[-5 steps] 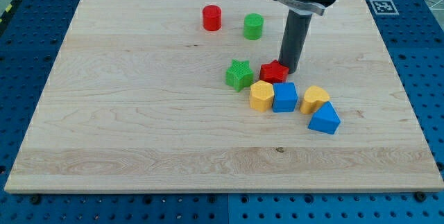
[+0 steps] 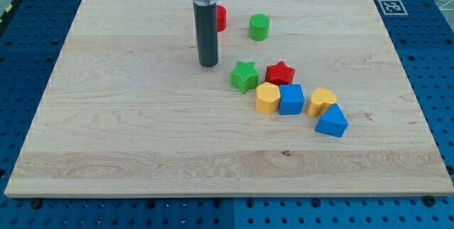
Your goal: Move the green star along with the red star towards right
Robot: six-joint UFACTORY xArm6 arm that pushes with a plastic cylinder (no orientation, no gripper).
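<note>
No readable text, black-and-white square marker (image 2: 391,6), possibly a fiducial tag, at board's top-right corner

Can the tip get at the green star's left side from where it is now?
Probably yes: my tip sits up-left of the green star with bare board between them; the red star lies on the star's far side.

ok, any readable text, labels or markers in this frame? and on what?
No words, brand names or numbers can be read anywhere.
One sign only: a black-and-white square marker on the blue base by the board's top right corner; a pattern, not text.
The blocks and the rod carry no lettering.
</note>
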